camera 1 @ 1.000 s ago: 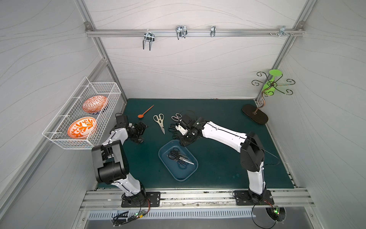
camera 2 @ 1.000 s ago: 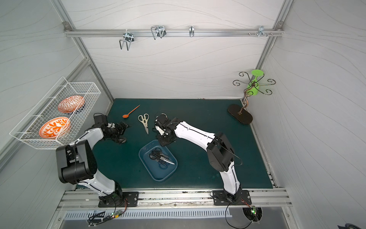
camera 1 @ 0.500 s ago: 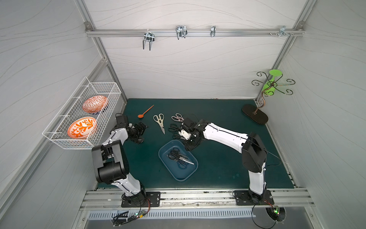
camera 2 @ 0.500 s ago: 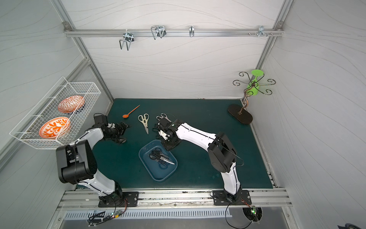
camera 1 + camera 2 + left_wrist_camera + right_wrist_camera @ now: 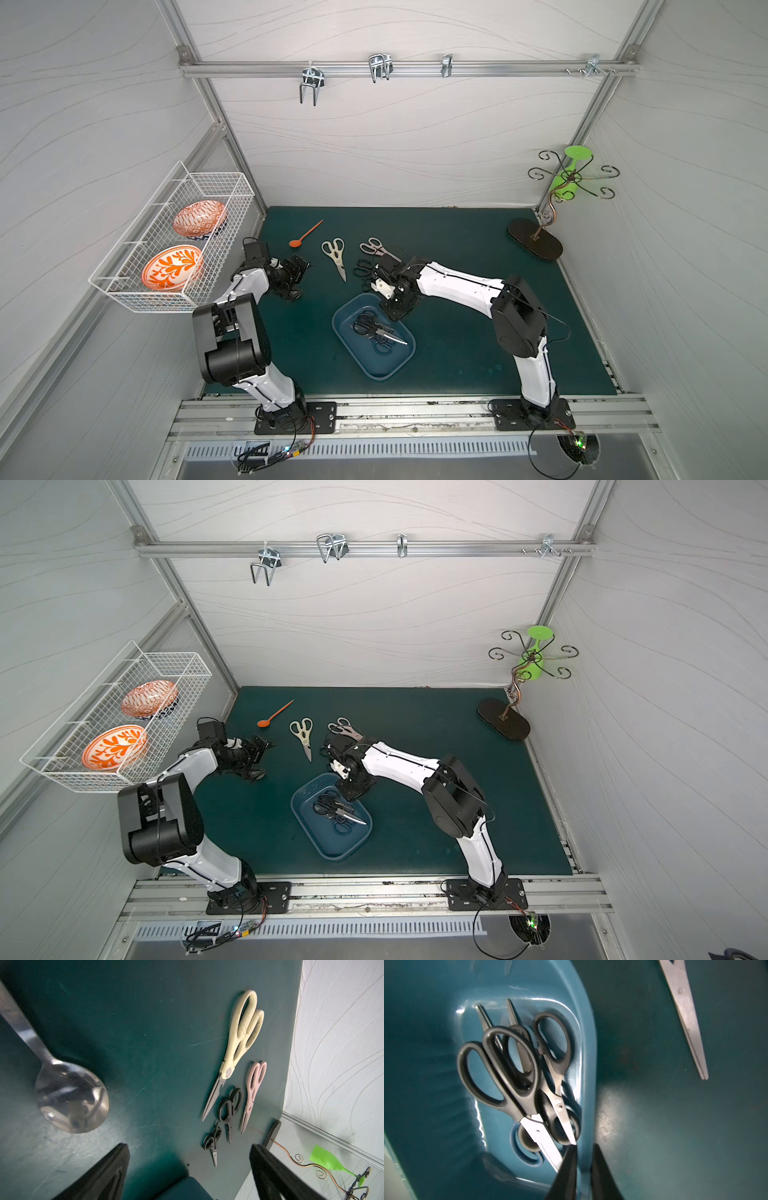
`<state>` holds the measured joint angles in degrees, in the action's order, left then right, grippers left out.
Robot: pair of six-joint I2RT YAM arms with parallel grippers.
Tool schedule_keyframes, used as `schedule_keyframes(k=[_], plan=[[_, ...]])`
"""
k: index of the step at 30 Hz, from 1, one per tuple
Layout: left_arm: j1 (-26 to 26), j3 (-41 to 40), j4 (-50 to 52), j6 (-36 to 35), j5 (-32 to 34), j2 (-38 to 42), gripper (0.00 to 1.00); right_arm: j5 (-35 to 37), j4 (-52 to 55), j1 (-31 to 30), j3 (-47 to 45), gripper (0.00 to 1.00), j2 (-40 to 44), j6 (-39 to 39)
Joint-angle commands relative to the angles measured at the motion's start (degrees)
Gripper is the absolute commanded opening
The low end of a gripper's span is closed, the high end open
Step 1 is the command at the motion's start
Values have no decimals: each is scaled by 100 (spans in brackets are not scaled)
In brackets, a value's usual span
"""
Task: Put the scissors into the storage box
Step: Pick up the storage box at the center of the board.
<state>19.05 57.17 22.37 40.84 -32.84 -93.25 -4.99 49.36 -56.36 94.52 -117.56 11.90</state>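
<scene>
**Right end effector** point(image 5: 585, 1146) at the shallow rectangular blue plastic storage box point(image 5: 386, 370). The fingers are set almost together with the box's flared rim between them, so a clamp on the rim is judged likely. Several black-handled metal-bladed scissors point(image 5: 517, 1076) are piled just inside the rim, with one blade tip nearly touching the inner finger.

**Left end effector** point(image 5: 188, 1147) is spread wide and empty above the dark green tabletop point(image 5: 457, 232), with a polished metal spoon point(image 5: 70, 1097) to one side. Ahead of it, outside the box, lie cream-handled shears point(image 5: 239, 1047), pink-grey-handled shears point(image 5: 252, 1093) and two small black-handled pairs point(image 5: 228, 1109).

**Risks:**
- If the rim were pulled or lifted, the box could tip and the pile could slide out.
- The thin rim could slip free of the fingers.
- A blade could be snagged by the inner finger.

**Obstruction:** in both top views the right wrist is seen over the small pairs, so access to them is hindered. A slim orange plastic spoon point(image 5: 306, 234) lies beyond the left end effector.
</scene>
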Motion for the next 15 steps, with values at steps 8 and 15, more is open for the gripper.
schedule_keyframes(k=[8,15], plan=[[-17,-3,-160,36,-107,79,95,-117,389,-23,268,0,206,197],[-24,-14,-188,47,-126,70,95,-550,481,828,-89,0,1093,478]])
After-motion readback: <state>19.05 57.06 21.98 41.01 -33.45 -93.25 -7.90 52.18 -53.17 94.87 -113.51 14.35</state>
